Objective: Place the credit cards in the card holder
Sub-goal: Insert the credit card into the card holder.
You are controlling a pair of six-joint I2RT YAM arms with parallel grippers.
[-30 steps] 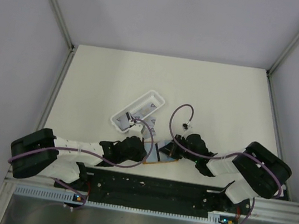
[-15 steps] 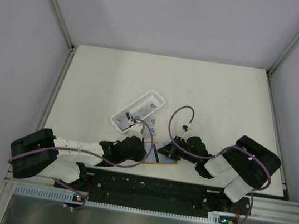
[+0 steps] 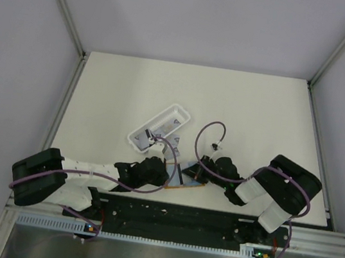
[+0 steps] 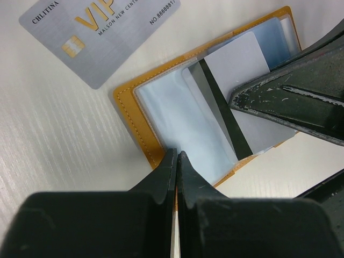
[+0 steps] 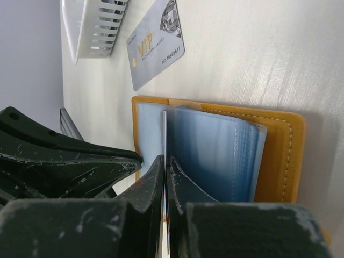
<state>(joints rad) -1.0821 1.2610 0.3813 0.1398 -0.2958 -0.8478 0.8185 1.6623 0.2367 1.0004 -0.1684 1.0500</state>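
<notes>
The card holder lies open on the table, orange-tan outside with pale blue sleeves inside; it also shows in the right wrist view and in the top view between both grippers. My left gripper is shut on the holder's near edge. My right gripper is shut on a white card with a black stripe, seen edge-on in the right wrist view, standing partly inside the sleeves. A grey VIP credit card lies flat on the table beyond the holder.
A long white plastic tray lies slantwise behind the grippers, with its slotted side in the right wrist view. The VIP card lies between the tray and the holder. The two grippers almost touch over the holder.
My right arm has folded in to the left, but its gripper has barely moved. My left arm has not moved.
</notes>
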